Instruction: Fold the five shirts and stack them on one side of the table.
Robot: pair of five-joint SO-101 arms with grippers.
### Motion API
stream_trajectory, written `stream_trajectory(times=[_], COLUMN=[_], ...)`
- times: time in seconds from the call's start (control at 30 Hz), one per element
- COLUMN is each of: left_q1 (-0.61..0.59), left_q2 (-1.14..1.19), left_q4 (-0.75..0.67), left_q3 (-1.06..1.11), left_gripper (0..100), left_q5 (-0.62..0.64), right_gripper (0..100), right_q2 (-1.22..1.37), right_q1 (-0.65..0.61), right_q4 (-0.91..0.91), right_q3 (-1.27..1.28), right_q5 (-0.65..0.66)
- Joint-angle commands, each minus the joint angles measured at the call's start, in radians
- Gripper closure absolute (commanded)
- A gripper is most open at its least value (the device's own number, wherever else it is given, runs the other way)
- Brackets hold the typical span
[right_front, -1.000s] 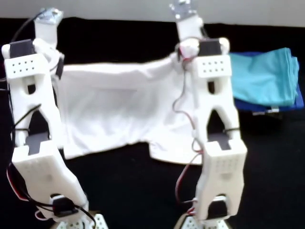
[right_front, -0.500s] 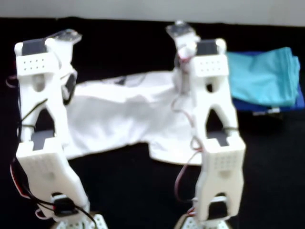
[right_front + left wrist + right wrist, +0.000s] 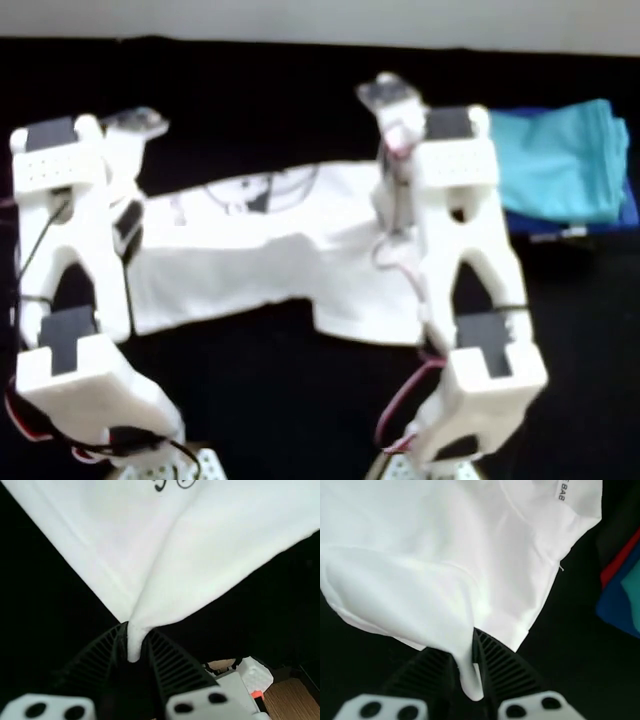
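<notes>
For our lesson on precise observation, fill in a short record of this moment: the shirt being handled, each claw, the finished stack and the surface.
Shirt in hand: white cloth shirt with a dark print, spread on the table, pinched at two points
Left claw: shut on the white shirt's cloth
Right claw: shut on the white shirt's cloth
Stack: folded turquoise shirt lying on a folded dark blue shirt, beside the right arm
Surface: black table cover
</notes>
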Motion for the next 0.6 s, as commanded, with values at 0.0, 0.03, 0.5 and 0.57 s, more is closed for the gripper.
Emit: stream_trajectory(times=[0.0, 0.03, 0.5, 0.57], left_q1=[-0.022, -0.022, -0.022, -0.022], left_q2=[-0.059, -0.061, -0.058, -0.058], left_q4=[-0.066, -0.078, -0.262, -0.281], left_q3=[0.113, 0.147, 0.403, 0.420], left_gripper=[99, 99, 99, 99], left_q5=[-0.011, -0.011, -0.011, -0.011], right_gripper=[99.2, 99.2, 99.2, 99.2], right_q2=[-0.124, -0.142, -0.255, -0.255], right_q1=[0.008, 0.008, 0.010, 0.010], right_q4=[-0.062, -0.079, -0.282, -0.295], right_q3=[0.171, 0.219, 0.602, 0.607], right_q5=[0.008, 0.011, 0.083, 0.083])
